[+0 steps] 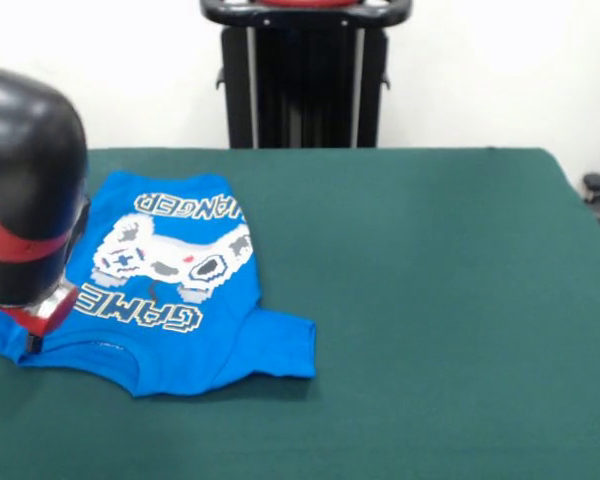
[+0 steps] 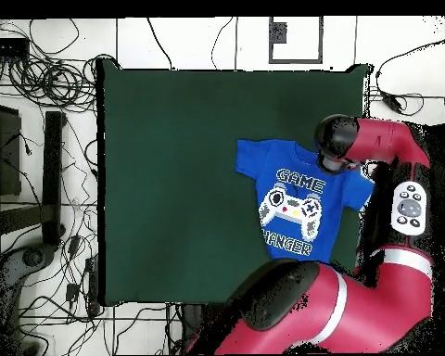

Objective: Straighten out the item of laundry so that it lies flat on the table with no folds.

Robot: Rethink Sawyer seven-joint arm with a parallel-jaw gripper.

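Blue short-sleeved T-shirt (image 1: 180, 300) lies print side up on the bench (image 1: 430, 280), towards the left side in the front view, with its neck end nearest the camera and its hem towards the far edge. White and grey game-controller print (image 1: 170, 258) sits mid-chest; "GAME" reads upside down below it in this view, and part of "CHANGER" shows above. One sleeve (image 1: 280, 350) spreads out flat at the near right. Right edge of the body looks turned under, cutting off the start of the far lettering. Light wrinkles run along the near hem of the sleeve and shoulder.

Overhead, the shirt (image 2: 303, 197) lies near the right edge of the dark green bench (image 2: 171, 185), both sleeves spread.

Tool (image 1: 40, 318) hangs low at the shirt's left shoulder, under the arm's black and red end segment (image 1: 25, 190); cannot tell whether its fingers are apart or together, nor whether it touches the cloth.

Black pedestal (image 1: 305, 75) stands behind the far edge. Cables (image 2: 50, 83) lie tangled on the floor beside the bench overhead.
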